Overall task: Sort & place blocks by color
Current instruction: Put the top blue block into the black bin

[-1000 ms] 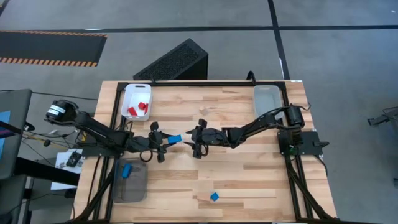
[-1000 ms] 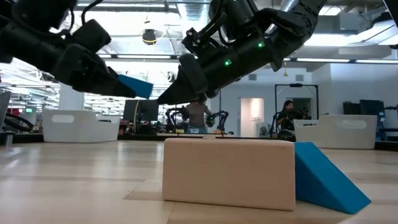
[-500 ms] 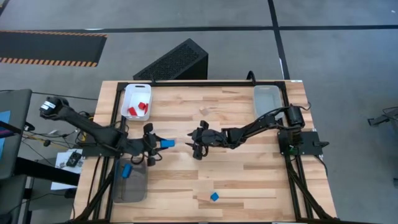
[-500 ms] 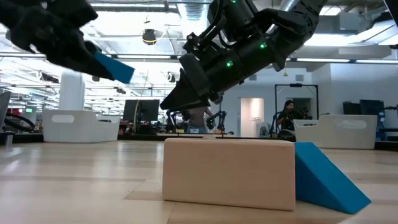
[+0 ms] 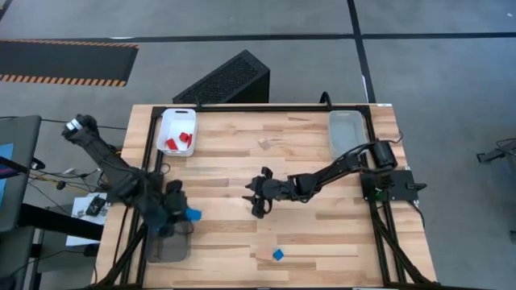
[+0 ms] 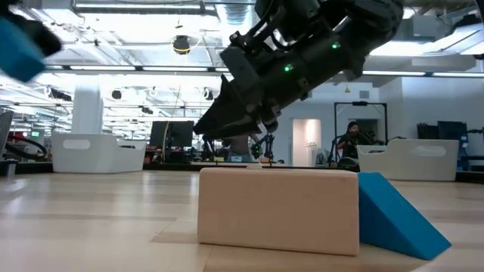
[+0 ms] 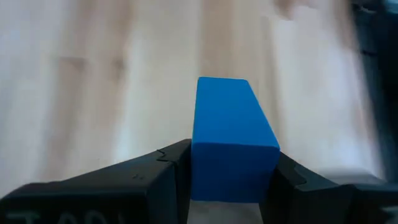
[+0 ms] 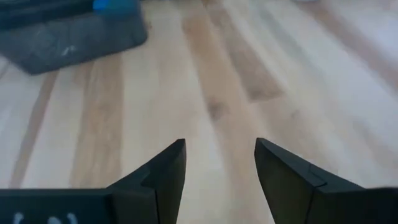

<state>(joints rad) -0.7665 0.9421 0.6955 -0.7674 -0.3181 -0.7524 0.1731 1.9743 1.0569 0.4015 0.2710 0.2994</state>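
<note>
**Left gripper carries a blue block at the grey tray**

The left gripper (image 5: 187, 215) is at the edge of the grey tray (image 5: 169, 246), on the side of the tray that faces the middle of the table (image 5: 306, 234). Its jaws are clenched on a blue block (image 7: 230, 140), which stands out forward from between the two dark fingers (image 7: 165, 168). In the low view this block shows only as a blue corner, high above the table.

The right gripper (image 5: 256, 199) is well apart from the grey tray, near the middle of the table, and low over the bare wood. Its jaws stand apart and nothing is between them; in the right wrist view only the wood shows in the gap between the fingers (image 8: 168, 168).

The other blocks are placed like this from the grey tray. Red blocks (image 5: 179, 141) lie in the white tray (image 5: 165, 121), which is beyond the grey tray at the far side of the table. A small blue wedge (image 5: 278, 254) lies on the wood to the right of the grey tray, near the front edge, and it touches a plain wooden block (image 6: 278, 211). One more small wooden block (image 5: 263, 144) lies far from the grey tray, between the white tray and the clear tray (image 5: 347, 133).
</note>
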